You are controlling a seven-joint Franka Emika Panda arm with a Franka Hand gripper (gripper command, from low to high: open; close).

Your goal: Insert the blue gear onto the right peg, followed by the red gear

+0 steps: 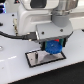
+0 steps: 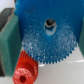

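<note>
The blue gear (image 2: 47, 37) fills most of the wrist view, its toothed rim sharp and its central hole dark. In the exterior view the blue gear (image 1: 52, 48) hangs under my gripper (image 1: 52, 44), just over the exterior view's right part of the black-framed white plate (image 1: 39, 57). The gripper looks shut on the gear, though its fingers are mostly hidden. The red gear (image 2: 25, 73) lies close beside the blue gear's rim in the wrist view. A small red patch (image 1: 60, 40) shows by the gripper in the exterior view. The right peg is hidden under the blue gear.
The plate lies on a white tabletop (image 1: 20, 72). A black cable (image 1: 12, 35) runs along the arm on the exterior view's left. In the wrist view a teal-green block (image 2: 7, 37) sits against the blue gear's edge.
</note>
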